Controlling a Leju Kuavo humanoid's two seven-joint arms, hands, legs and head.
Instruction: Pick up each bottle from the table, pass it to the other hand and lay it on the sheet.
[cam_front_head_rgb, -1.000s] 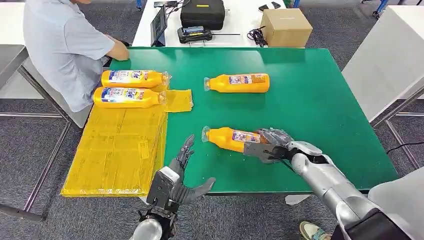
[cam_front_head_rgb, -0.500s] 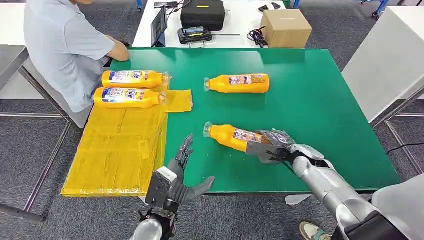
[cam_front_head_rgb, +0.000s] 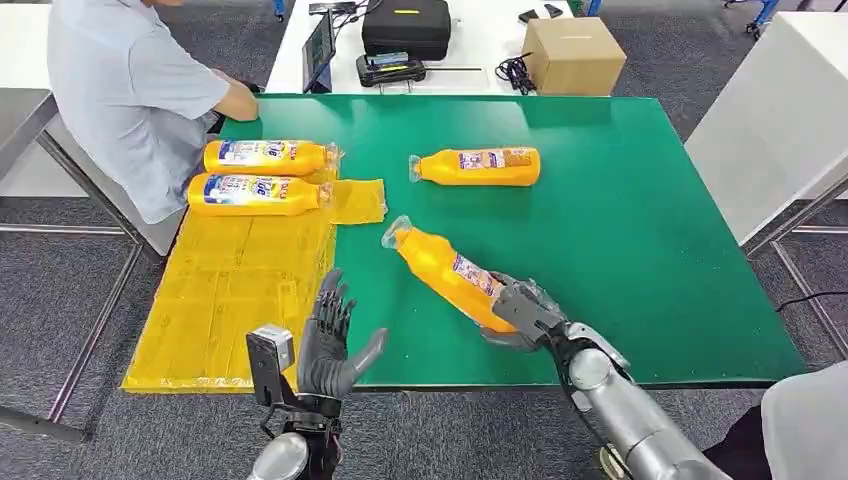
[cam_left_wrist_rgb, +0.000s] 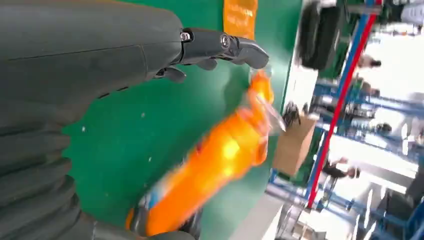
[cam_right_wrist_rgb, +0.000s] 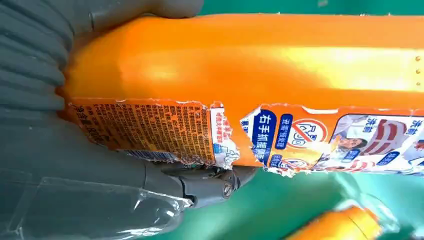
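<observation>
My right hand (cam_front_head_rgb: 520, 312) grips the base end of an orange bottle (cam_front_head_rgb: 447, 273), lifted off the green table (cam_front_head_rgb: 640, 230) and tilted, cap end toward the yellow sheet (cam_front_head_rgb: 235, 290). The right wrist view is close on that bottle (cam_right_wrist_rgb: 280, 65) with its torn label, my fingers (cam_right_wrist_rgb: 205, 187) wrapped around it. My left hand (cam_front_head_rgb: 335, 340) is raised at the table's near edge, fingers spread, holding nothing. From the left wrist the bottle (cam_left_wrist_rgb: 215, 170) is blurred beyond my fingers (cam_left_wrist_rgb: 225, 47). Two bottles (cam_front_head_rgb: 265, 157) (cam_front_head_rgb: 255, 194) lie on the sheet's far end. Another bottle (cam_front_head_rgb: 478, 166) lies on the table.
A person in a grey shirt (cam_front_head_rgb: 125, 95) sits at the table's far left corner. Behind the green table a white table carries a cardboard box (cam_front_head_rgb: 575, 55), a black case (cam_front_head_rgb: 405, 27) and a tablet. A white table (cam_front_head_rgb: 780, 120) stands to the right.
My right hand lifted the bottle off the table and swung it toward me and leftward, cap now pointing at the sheet. My left hand moved leftward and turned more upright, fingers spread.
</observation>
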